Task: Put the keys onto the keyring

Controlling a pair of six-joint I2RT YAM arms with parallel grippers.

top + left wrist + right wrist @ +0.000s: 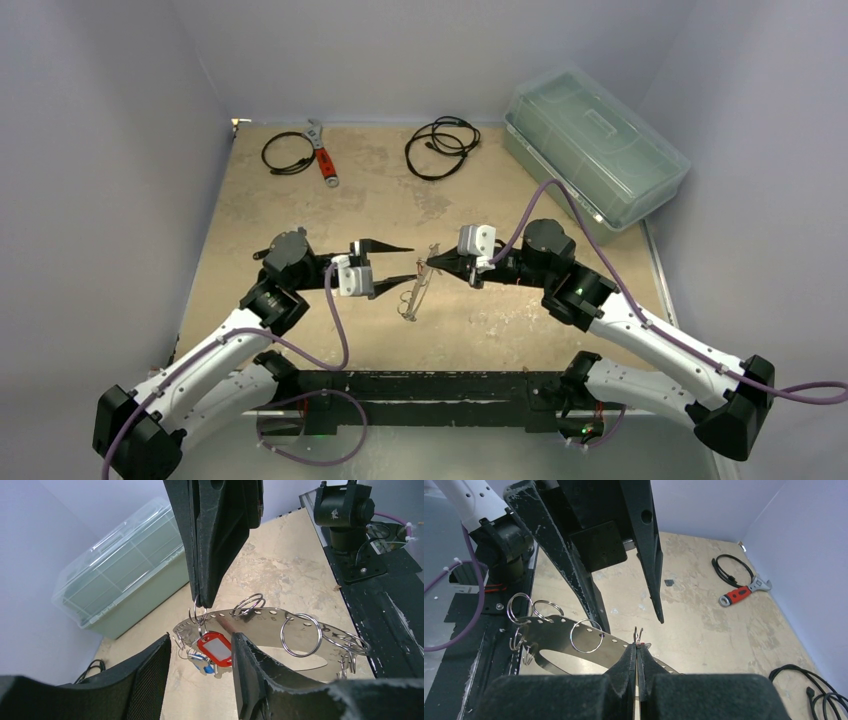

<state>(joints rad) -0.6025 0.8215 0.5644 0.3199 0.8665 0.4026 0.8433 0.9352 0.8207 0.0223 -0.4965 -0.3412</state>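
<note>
As right fingers (625, 664) pinch keyring (637, 632), wrench (744, 591) lies beyond.

You're looking at the keyring (415, 295) hanging mid-table, between left gripper (413, 262) and right gripper (432, 262); keys (215, 649) seemingly dangling just under the right one. Wrench (322, 155), cables (442, 148) lying behind; box (595, 145) sitting far right.

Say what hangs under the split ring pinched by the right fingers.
From that split ring: a red tag with a white label, and a blue piece partly behind it. Silvery key parts show beside and below the tag, between the left fingers.
</note>
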